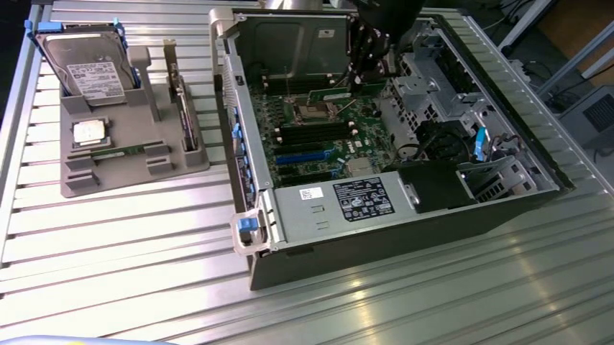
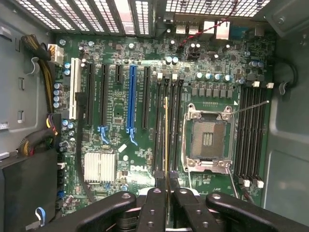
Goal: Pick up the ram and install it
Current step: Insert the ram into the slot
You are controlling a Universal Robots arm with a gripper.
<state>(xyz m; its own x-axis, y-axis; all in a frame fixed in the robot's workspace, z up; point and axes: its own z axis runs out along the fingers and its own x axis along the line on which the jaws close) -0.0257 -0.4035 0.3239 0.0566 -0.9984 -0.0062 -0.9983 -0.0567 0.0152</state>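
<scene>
Inside the computer case [image 1: 251, 154], the hand [image 2: 166, 186] pinches the ram [image 2: 166, 135] edge-on above the motherboard [image 2: 120, 106], beside the empty processor socket [image 2: 207, 140].

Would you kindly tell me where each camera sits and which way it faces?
Exterior view: off the arm, above, looking down at the open computer case and parts tray; the dark arm reaches in.
Wrist view: on the wrist, facing the motherboard; gripper shut on the ram.
Shared: motherboard, empty CPU socket.
</scene>
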